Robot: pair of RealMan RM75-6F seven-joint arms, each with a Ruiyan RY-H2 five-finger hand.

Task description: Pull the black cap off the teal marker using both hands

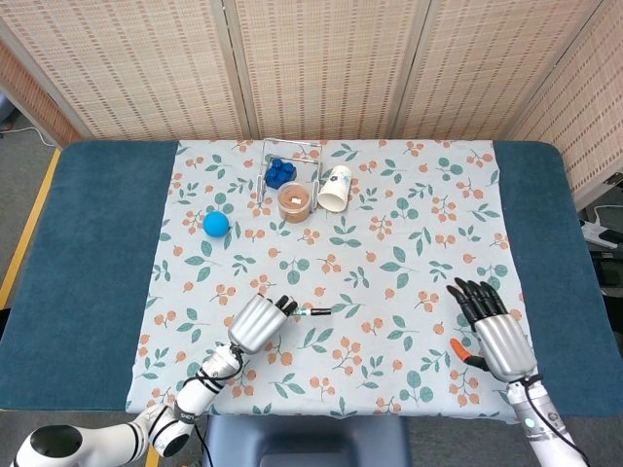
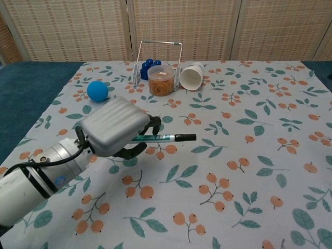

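Teal marker [image 1: 305,312] with the black cap [image 1: 322,312] on sits in the left robot hand [image 1: 258,322], near the front edge of the desk [image 1: 97,253]. From the head view, the fingers are curled around the barrel and the capped end pokes out to the right, over the floral cloth [image 1: 419,243]. The right robot hand [image 1: 494,326] is well apart from it, over the right front part of the cloth, fingers spread and holding nothing. Further back on the cloth there's a blue ball [image 1: 215,224], a wire rack [image 1: 290,167] with some blue pieces [image 1: 279,173] inside, a tub of orange stuff [image 1: 293,201] just in front of the rack, and a white paper cup [image 1: 334,188] lying on its side next to the tub.

Chest view is closer. The left robot hand [image 2: 115,134] grips the marker [image 2: 155,138] with the barrel roughly level and lifted clear of the cloth [image 2: 249,171]; the black cap [image 2: 185,137] is on the tip, pointing right. The right robot hand doesn't show in this one. Ball [image 2: 97,90], rack [image 2: 160,57], tub [image 2: 161,79] and cup [image 2: 191,76] sit along the back.
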